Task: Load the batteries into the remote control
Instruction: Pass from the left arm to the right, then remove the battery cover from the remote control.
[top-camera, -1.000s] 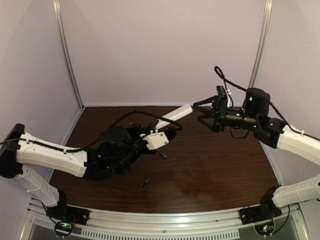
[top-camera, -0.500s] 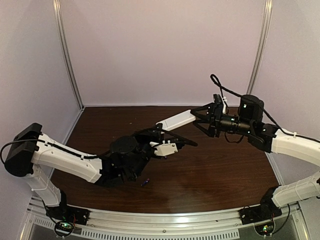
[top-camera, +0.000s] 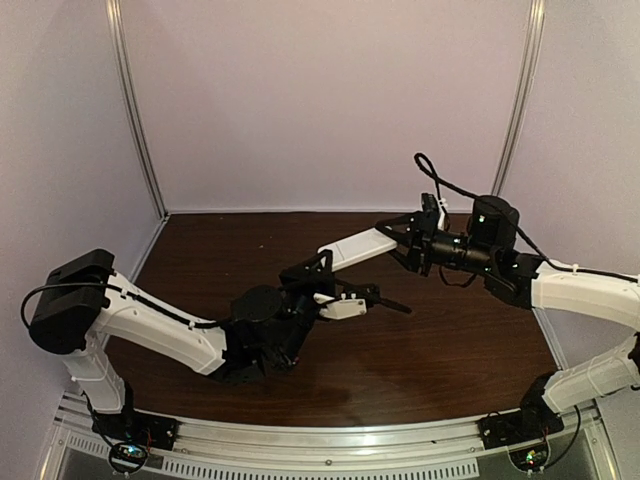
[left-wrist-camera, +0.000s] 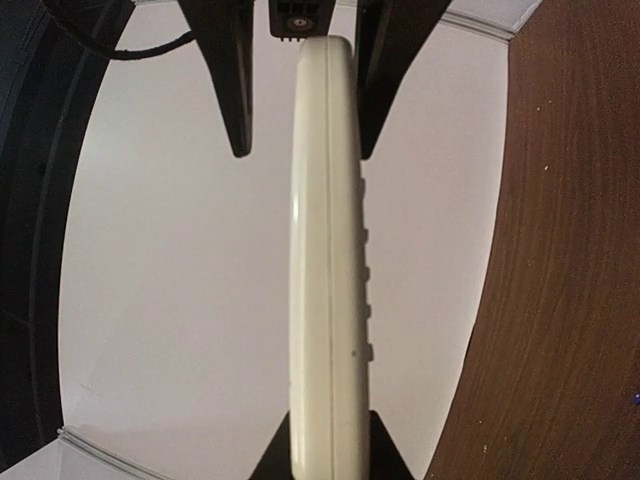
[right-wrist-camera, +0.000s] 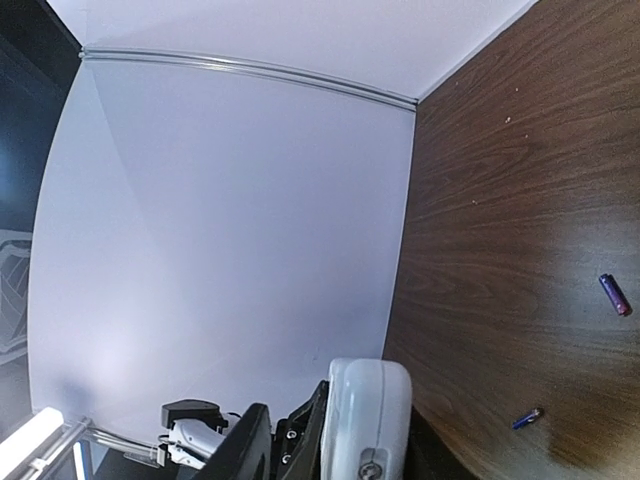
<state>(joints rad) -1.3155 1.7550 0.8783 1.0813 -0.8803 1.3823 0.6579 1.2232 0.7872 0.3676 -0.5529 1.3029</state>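
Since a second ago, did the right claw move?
Yes. The right claw slid left, away from the metal post by the right wall, and now straddles the far end of the remote.

Pale lilac walls (top-camera: 320, 100) w/ alu corner rails (top-camera: 135, 110), dark wood tabletop (top-camera: 450, 340).

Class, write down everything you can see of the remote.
The remote is a slim, white, plastic-looking bar with rounded ends, a seam along its edge and small buttons bumping out of one face. It is held off the table, spanning the space between the two arms. The left end effector clamps its near end. The right end effector has its jaws either side of the far end, with a gap showing on one side.
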